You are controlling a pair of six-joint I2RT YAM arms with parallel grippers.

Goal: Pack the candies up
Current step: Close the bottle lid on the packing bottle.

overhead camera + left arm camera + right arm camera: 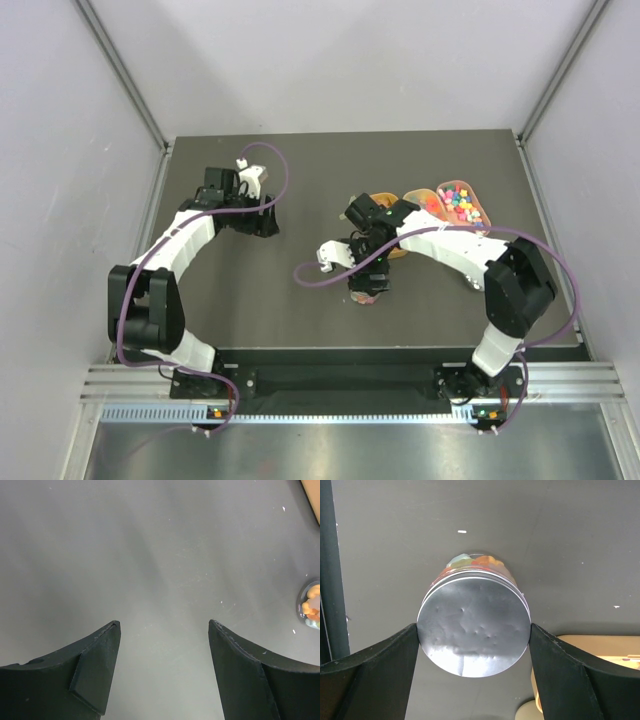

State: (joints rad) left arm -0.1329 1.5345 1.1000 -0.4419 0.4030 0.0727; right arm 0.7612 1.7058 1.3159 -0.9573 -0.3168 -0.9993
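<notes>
Candies (460, 203), small and brightly coloured, fill an orange oval tray (483, 200) at the back right. More candies (475, 560) show under the silver lid (472, 645) of a small clear round dish (367, 295) mid-table. My right gripper (473, 625) is shut on that lid, one finger touching each side of its rim. My left gripper (164, 625) hangs open over bare table at the left (268, 215), with nothing between its fingers. The dish (311, 605) shows at the right edge of the left wrist view.
A second orange tray (418, 198) lies beside the first, partly hidden by the right arm; a pale tray edge (600, 647) shows by the right finger. Grey walls close in the dark table (250, 320) on three sides. A purple cable (330, 275) loops by the right wrist.
</notes>
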